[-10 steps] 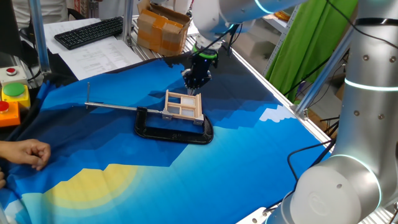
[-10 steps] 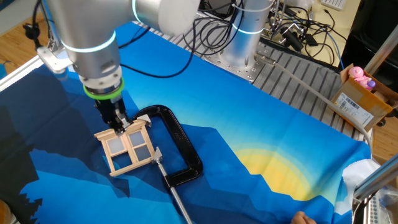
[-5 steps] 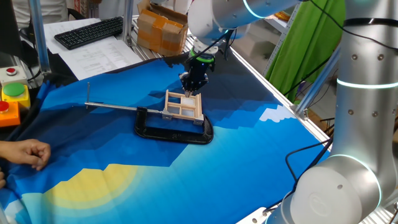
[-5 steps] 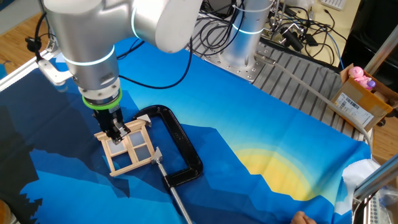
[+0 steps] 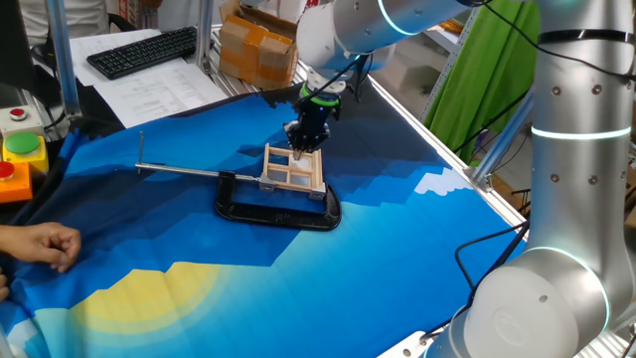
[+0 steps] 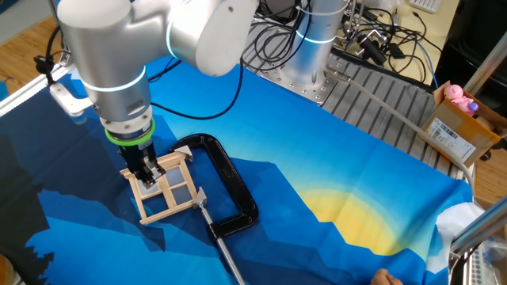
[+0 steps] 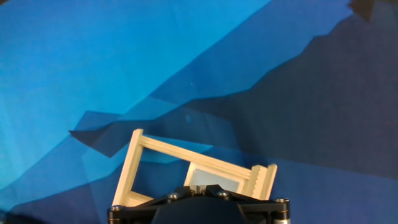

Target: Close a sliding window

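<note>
1. Currently the hand [image 5: 303,142] sits low over the far edge of the sliding window [image 5: 294,169], fingertips right at the top of the frame; the other fixed view puts the hand [image 6: 150,174] on the frame's upper left part.
2. Hand state: cannot tell. The fingertips are packed against the wood in both fixed views, and the hand view shows only the black hand body [image 7: 199,208] at the bottom edge, with no clear look at the fingers.
3. The sliding window [image 6: 165,188] is pale wood with crossbars, lying flat near the middle of the surface [image 5: 397,259], which is covered in a blue cloth with a yellow patch [image 5: 149,293].
4. In the hand view the sliding window [image 7: 155,168] shows a pale inner pane [image 7: 211,180] sitting toward the right side of the frame, with an open gap on the left.
5. A black clamp [image 5: 278,212] lies flat on the cloth just in front of the window, touching its edge; its long metal rod [image 5: 179,170] runs off to the left.
6. The other fixed view shows the black clamp [image 6: 230,186] curving round the window's right side, with the rod [image 6: 226,253] heading to the bottom edge.
7. A person's hand [image 5: 42,245] rests at the left edge of the surface.
8. A keyboard [image 5: 142,51] and a cardboard box [image 5: 260,45] sit beyond the cloth.
</note>
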Robot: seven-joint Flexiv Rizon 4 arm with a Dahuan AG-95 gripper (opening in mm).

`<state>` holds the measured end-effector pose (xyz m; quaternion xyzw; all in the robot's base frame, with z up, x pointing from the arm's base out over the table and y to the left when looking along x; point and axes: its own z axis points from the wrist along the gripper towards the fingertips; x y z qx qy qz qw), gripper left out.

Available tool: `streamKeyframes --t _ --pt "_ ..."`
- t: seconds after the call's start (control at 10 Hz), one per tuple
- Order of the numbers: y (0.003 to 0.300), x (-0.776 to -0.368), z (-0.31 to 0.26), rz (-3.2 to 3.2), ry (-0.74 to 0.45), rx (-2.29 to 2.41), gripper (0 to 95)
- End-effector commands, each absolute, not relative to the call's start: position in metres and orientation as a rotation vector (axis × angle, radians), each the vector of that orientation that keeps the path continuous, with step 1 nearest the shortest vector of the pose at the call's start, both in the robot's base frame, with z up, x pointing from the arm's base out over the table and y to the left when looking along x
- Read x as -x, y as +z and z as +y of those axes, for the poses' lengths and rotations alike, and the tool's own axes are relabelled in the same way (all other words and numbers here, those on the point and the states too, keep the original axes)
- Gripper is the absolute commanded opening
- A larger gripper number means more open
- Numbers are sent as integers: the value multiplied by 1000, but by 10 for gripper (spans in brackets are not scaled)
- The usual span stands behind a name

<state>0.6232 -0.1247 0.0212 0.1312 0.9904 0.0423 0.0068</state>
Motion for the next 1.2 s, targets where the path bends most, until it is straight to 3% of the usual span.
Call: streamKeyframes --t 0.1,1.2 --pt "19 -622 -124 3097 125 -417 0" --pt "11 -623 -122 3092 125 -439 0"
